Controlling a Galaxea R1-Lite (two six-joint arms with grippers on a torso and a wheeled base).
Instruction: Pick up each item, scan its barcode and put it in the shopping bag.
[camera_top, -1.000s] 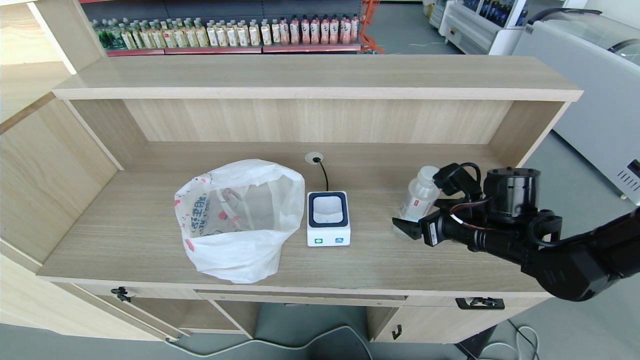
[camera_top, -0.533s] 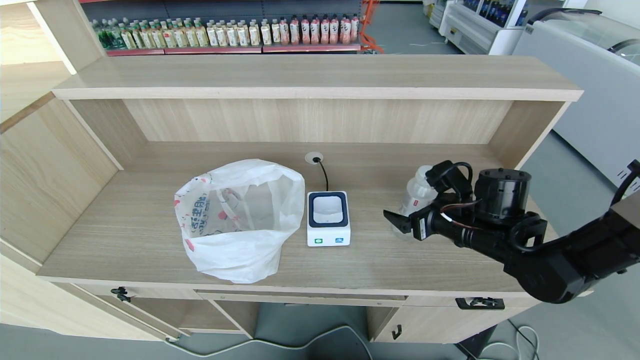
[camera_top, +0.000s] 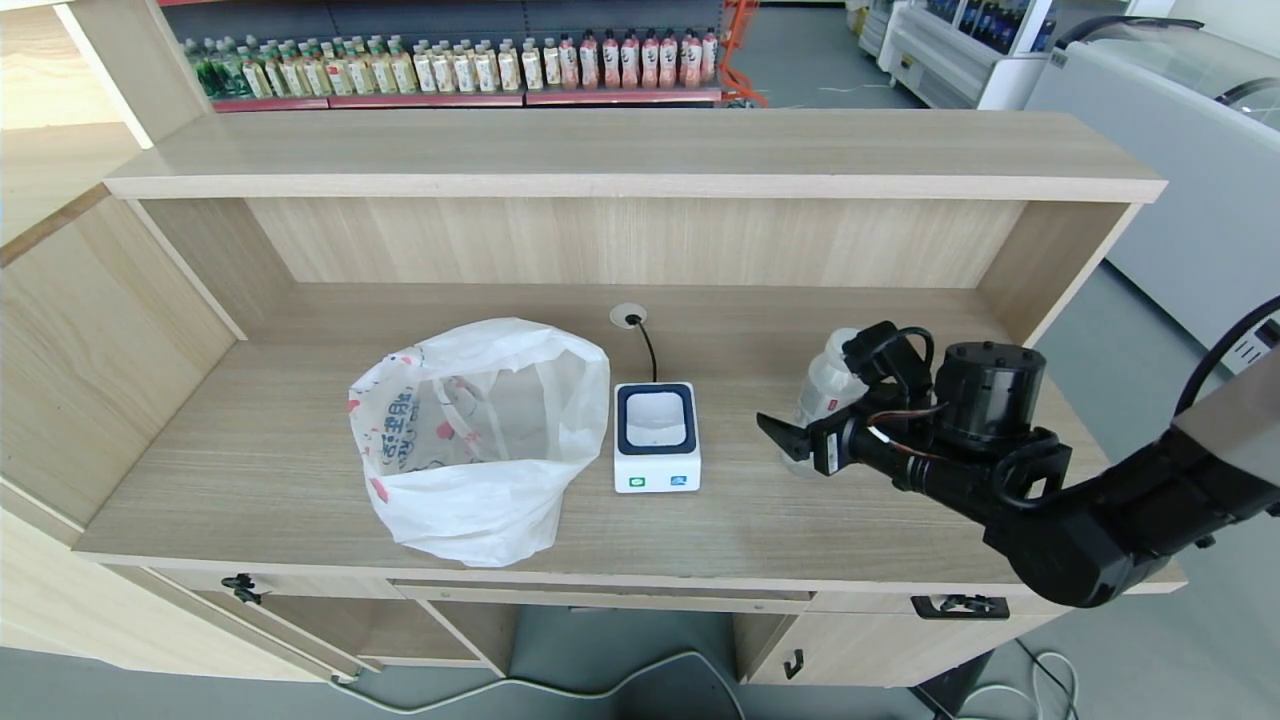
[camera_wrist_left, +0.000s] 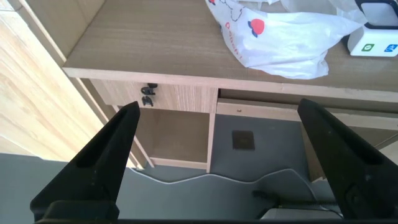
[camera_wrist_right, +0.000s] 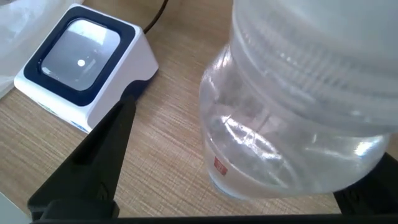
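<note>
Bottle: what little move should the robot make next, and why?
Probably close the right pincer on the bottle. It sits between the open fingers, and bare counter shows between one finger and its side, so it does not look gripped yet.

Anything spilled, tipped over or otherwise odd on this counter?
Nothing stands out. The bottle stands on its base inside the open right gripper, with no liquid on the counter around it. The scanner lies flat and the bag stands open beside it.
</note>
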